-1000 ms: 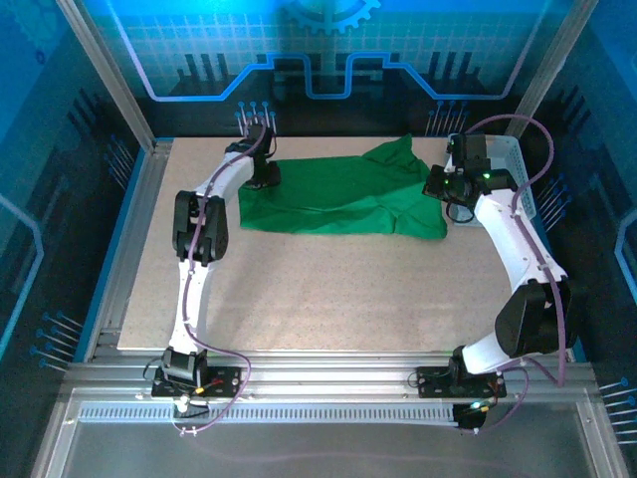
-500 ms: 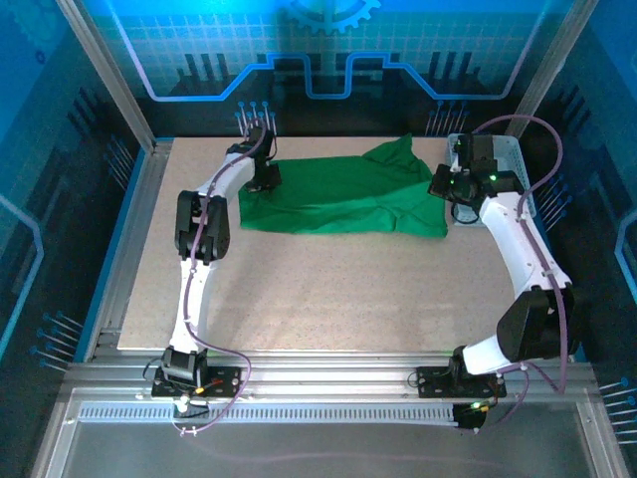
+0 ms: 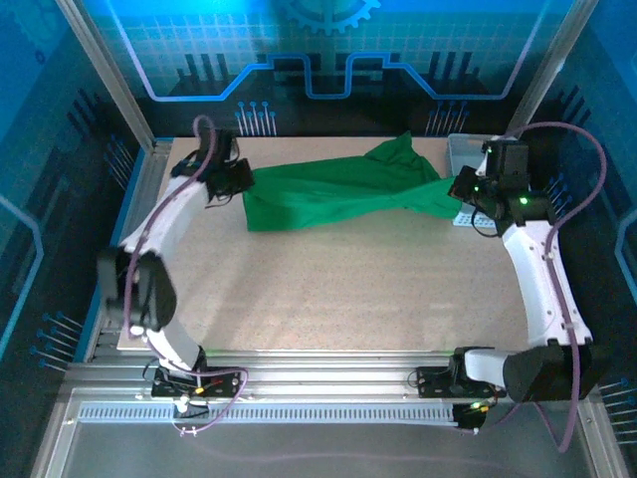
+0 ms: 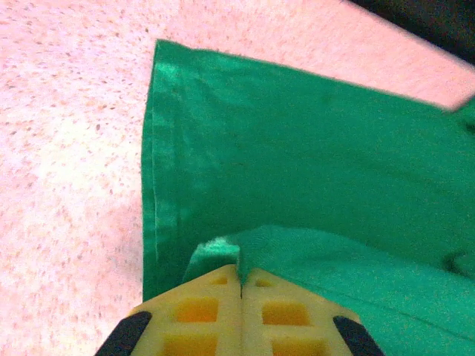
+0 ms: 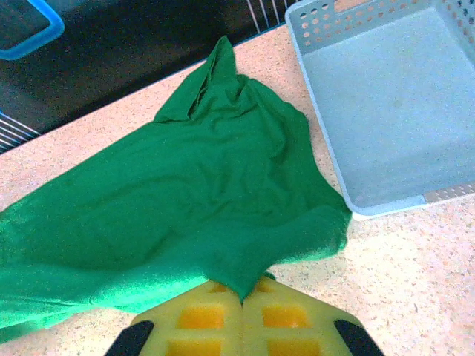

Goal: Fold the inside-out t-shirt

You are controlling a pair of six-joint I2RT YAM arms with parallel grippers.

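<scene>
So: both ends of the plain bright green soft cloth t-shirt (image 3: 338, 194) are pinched. In the left wrist view the left gripper (image 4: 241, 278) has its jaws pressed together on a small raised fold near the hemmed edge. In the right wrist view the right gripper (image 5: 243, 293) is clamped the same way on a point of cloth. The shirt lies on the far half of the speckled beige table (image 3: 348, 289), drawn out between the two grippers, with a bunched peak reaching the far edge. Your main risk, as I judge it, is slip. Each grip holds only a thin nip of fabric, so an uneven or hurried pull could free one end and collapse the spread. Second risk: the right end of the cloth touches the near corner of the pale blue plastic mesh basket (image 5: 393, 104), so dragging that way could catch the rim or shove the basket. The bunched peak could also slide off the far edge. On room: the left gripper sits close to the table's left side and the basket blocks the right. The near half of the table is bare, so work toward yourself.
</scene>
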